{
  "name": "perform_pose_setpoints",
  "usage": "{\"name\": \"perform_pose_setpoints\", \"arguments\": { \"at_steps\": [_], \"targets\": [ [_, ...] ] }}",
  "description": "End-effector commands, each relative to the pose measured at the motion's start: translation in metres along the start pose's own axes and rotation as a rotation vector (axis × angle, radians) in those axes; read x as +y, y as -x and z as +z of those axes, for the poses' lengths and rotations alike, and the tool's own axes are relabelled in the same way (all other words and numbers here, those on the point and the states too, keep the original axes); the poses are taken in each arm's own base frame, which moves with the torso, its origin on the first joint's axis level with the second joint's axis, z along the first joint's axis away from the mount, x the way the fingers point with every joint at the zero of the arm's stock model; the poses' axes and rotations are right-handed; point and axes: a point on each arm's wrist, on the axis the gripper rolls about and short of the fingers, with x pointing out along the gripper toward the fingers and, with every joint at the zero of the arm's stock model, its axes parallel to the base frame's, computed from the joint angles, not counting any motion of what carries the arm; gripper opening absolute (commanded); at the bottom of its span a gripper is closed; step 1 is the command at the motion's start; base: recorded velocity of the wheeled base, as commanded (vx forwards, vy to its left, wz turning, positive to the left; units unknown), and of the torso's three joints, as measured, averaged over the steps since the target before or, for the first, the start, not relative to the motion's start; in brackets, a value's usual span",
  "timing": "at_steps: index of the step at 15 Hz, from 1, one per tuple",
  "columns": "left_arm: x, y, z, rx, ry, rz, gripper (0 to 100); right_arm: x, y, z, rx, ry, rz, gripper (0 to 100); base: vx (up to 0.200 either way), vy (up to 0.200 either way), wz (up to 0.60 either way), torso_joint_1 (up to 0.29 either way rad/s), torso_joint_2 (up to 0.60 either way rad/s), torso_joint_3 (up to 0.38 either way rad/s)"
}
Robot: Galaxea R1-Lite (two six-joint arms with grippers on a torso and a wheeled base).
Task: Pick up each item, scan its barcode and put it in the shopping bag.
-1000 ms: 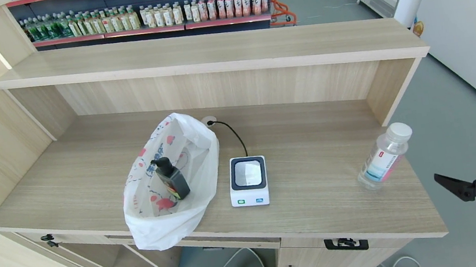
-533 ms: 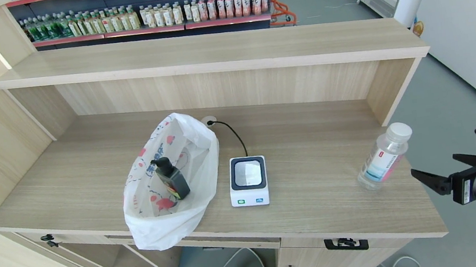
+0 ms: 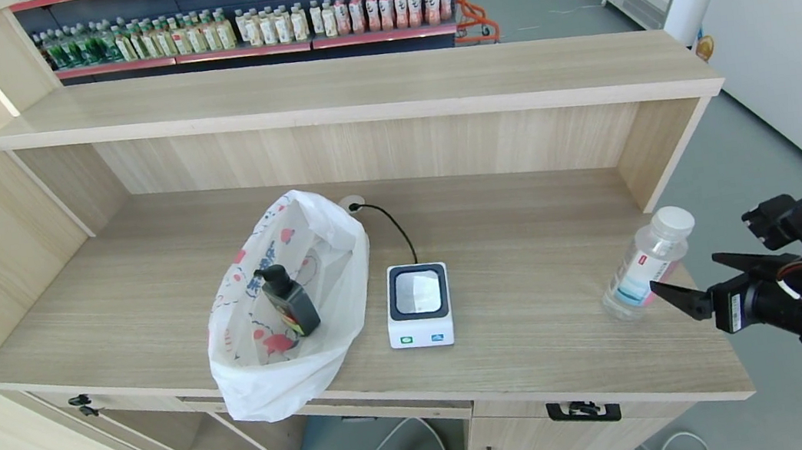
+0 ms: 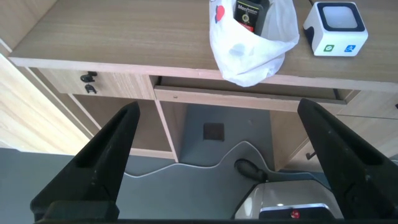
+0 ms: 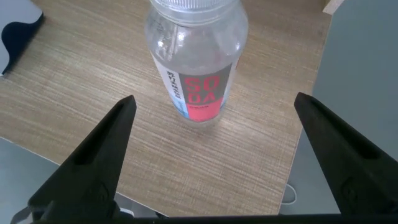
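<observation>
- Clear plastic water bottle (image 3: 649,266) with a white cap and a white, pink and blue label: we see it standing upright on the pale wooden counter (image 3: 527,239), near the counter's end on the robot's right.
- The right gripper (image 3: 685,273) has its two black fingers spread wide and holds nothing. The bottle stands just ahead of it, and in the right wrist view it is centred in the gap between the fingers.
- We see bare counter on each side of the bottle in that view, so neither finger touches it.
- The white box-shaped barcode scanner (image 3: 418,305) with a dark window on top sits well beyond the bottle from this gripper, towards the robot's left.
- Farther from the gripper, just past the scanner, lies the white plastic shopping bag (image 3: 329,265) with red print. Its mouth is open and a dark pump bottle (image 3: 289,301) sits inside.
- The left gripper (image 4: 217,107) is also spread wide and empty. It hangs higher than the counter top, out in front of its front edge, with the bag and scanner ahead of and below it.
</observation>
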Motion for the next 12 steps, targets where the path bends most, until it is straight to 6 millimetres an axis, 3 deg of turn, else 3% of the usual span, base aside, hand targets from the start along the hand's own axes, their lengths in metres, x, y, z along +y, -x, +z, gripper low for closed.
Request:
{"name": "perform_pose_setpoints", "arguments": {
  "at_steps": [1, 12],
  "targets": [
    [0.000, 0.000, 0.000, 0.000, 0.000, 0.000, 100, 0.001, -0.009, -0.001, 0.007, 0.002, 0.013, 100, 0.000, 0.000, 0.00, 0.000, 0.00, 0.000],
    [0.000, 0.000, 0.000, 0.000, 0.000, 0.000, 100, 0.004, -0.036, 0.003, -0.012, 0.016, 0.069, 100, 0.000, 0.000, 0.00, 0.000, 0.00, 0.000]
  ]
}}
